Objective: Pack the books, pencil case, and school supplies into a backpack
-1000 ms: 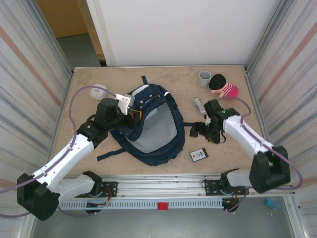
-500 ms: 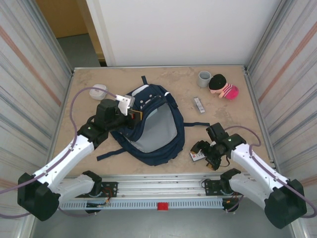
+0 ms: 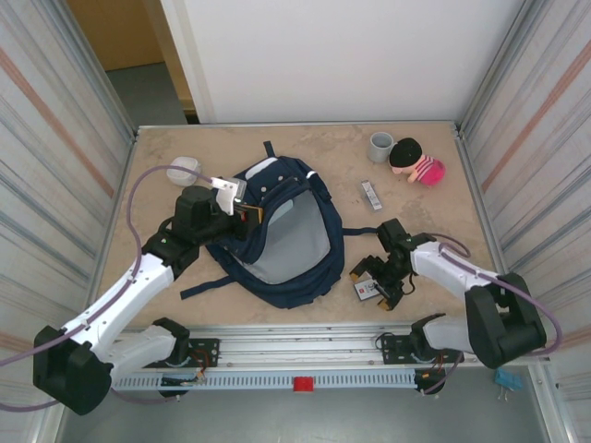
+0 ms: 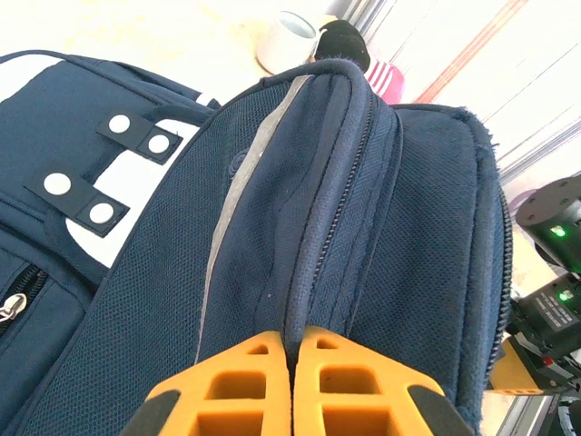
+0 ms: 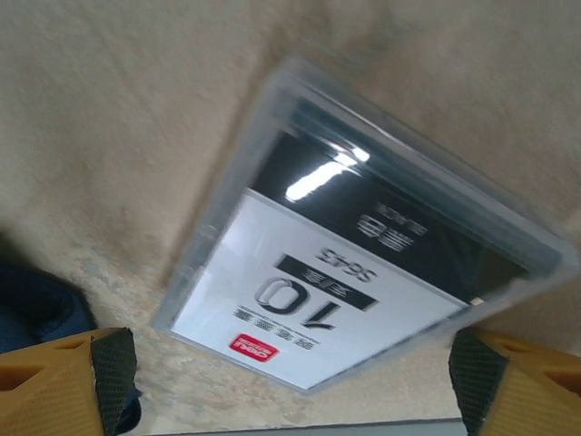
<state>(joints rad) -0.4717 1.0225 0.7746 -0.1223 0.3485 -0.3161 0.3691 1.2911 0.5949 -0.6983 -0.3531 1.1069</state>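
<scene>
The navy backpack lies open in the middle of the table, its grey lining showing. My left gripper is shut on the backpack's upper rim; in the left wrist view the orange fingers pinch the zipper seam of the backpack. A black rectangle with a white label lies flat near the front edge. My right gripper hangs open over it, and in the right wrist view the labelled box sits between the spread gripper. A grey-white bar lies further back. Books and pencil case are out of view.
A grey cup and a small doll stand at the back right. A rounded white box sits at the back left. The backpack's straps trail toward the front. The table's metal front rail lies just in front of the labelled box.
My right arm swung from beside the backpack's right side toward the front and now hovers over the black labelled box. The left gripper kept its hold on the rim.
</scene>
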